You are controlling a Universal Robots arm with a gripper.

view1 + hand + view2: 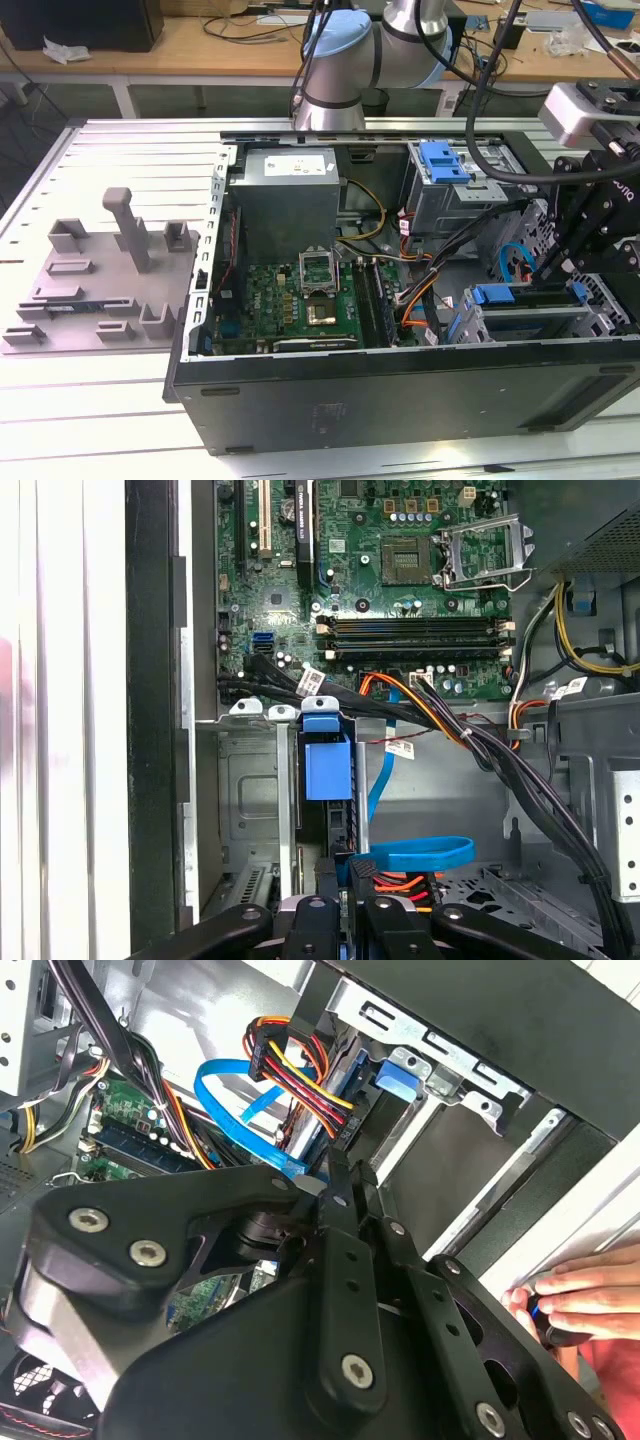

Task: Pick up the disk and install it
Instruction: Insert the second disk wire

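my gripper [345, 875] jaws are narrowed on the disk [327, 765] edge; misalignment with the bay [250, 810] could jam it.

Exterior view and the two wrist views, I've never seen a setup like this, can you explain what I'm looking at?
The exterior view is shot by a camera standing apart. It shows a robot arm reaching over an open computer case that lies on a slatted metal table. A grey tray of part holders sits at that view's left.

Both wrist views come from cameras riding on the arm, looking down past its black pincer into the case. You can see the green motherboard and bundles of cables.

The pincer is right at the disk, which stands in a metal bay with its blue carrier showing. Whether it grips the disk is unclear. A person's hands hold a small dark object beyond the case.
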